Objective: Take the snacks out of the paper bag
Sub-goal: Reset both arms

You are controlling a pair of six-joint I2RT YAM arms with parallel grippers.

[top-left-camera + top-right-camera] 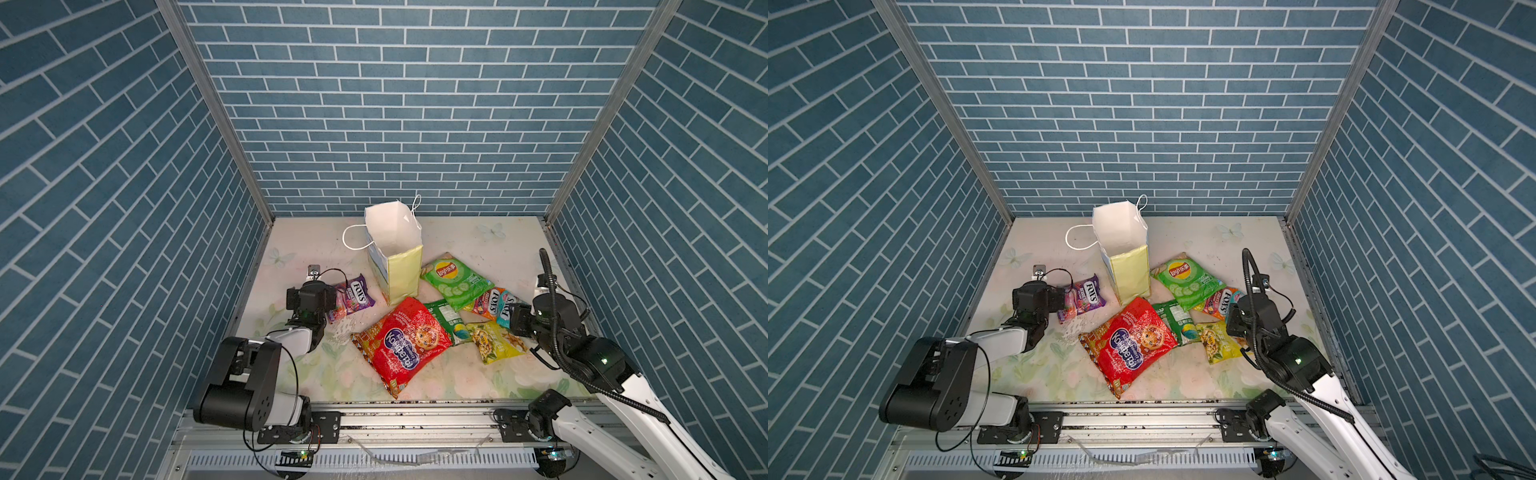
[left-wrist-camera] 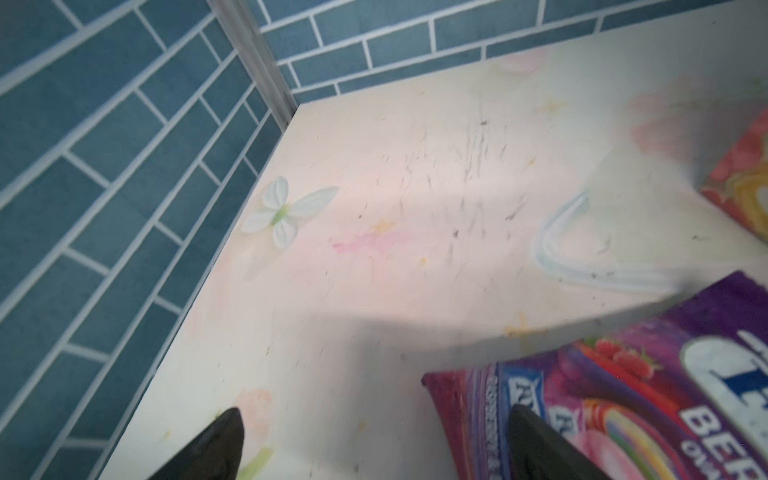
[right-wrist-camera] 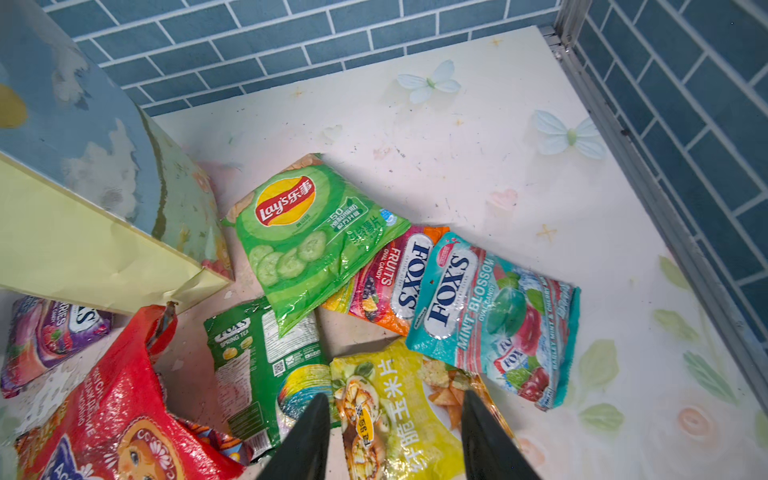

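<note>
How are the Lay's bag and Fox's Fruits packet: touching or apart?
Touching: the right wrist view shows the Lay's bag overlapping the Fox's Fruits packet.

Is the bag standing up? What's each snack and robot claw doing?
paper bag: upright, open, no snack visible inside
red cookie bag: out, lying flat
Lay's chips: out, overlapping two packets
purple Fox's: out, flat
orange Fox's: out, partly covered
teal Fox's: out, atop orange Fox's
green Fox's: out, back side up
yellow packet: out, flat
left gripper: jaws open, empty
right gripper: jaws open, empty
</note>
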